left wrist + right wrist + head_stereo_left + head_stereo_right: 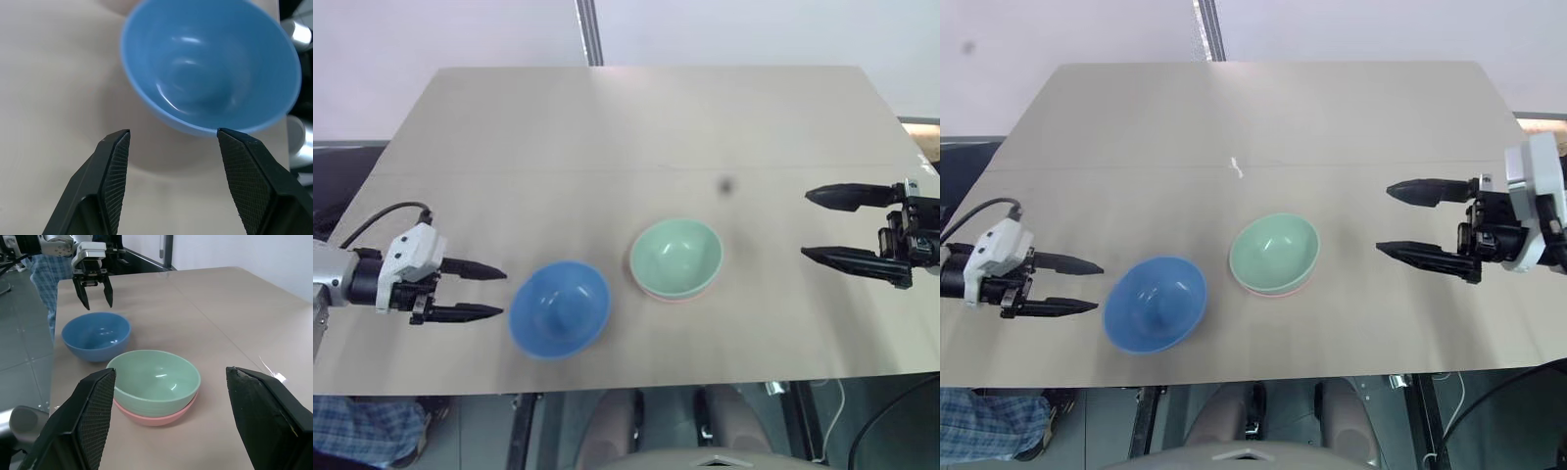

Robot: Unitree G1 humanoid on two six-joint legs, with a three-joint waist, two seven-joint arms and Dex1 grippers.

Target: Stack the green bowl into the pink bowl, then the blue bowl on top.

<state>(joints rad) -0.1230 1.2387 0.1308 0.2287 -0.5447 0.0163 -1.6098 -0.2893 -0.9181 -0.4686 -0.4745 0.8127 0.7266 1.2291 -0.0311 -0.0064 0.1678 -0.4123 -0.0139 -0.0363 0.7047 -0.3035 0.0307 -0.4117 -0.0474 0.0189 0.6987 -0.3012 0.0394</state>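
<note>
The green bowl (675,257) sits nested inside the pink bowl (156,417), whose rim peeks out beneath it near the table's middle. To their left, close to the front edge, stands the blue bowl (559,307), upright and alone. My left gripper (487,292) hovers open just left of the blue bowl, its fingers pointing at the bowl's side with a small gap to it. In the left wrist view the blue bowl (210,68) lies just beyond the two fingertips. My right gripper (822,224) stands open and empty well to the right of the stacked bowls.
The beige table (607,127) runs wide behind the bowls. A small dark spot (725,185) marks its surface behind the green bowl. A metal post (589,31) rises past the far edge. A person's plaid sleeve (357,431) shows below the front left corner.
</note>
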